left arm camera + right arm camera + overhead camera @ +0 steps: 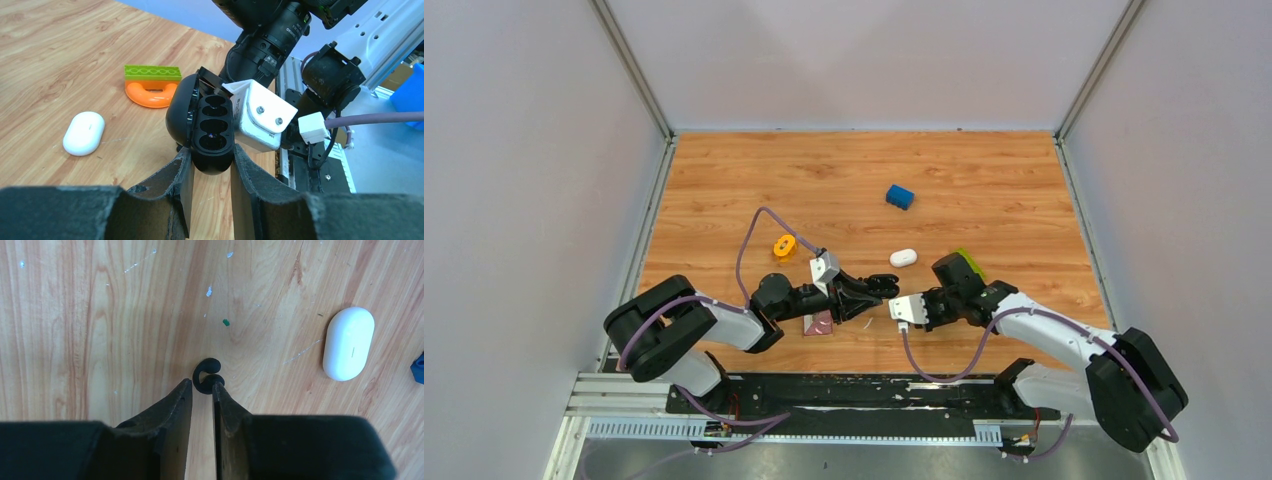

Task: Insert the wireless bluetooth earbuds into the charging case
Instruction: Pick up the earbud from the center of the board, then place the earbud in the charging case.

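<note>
Left pincer clamps the open black two-welled charging case; right pincer is open just over a hooked earbud.

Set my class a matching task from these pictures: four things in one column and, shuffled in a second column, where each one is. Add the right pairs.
Things
1. black charging case
2. black earbud
3. white oval pod
4. blue block

Places
A. farthest out on the table from the arm bases
B. at the fingertips of the right gripper
C. lid open, clamped by the left gripper
D. lying flat on the table, closed, free of both grippers

Pairs: 1-C, 2-B, 3-D, 4-A
</note>
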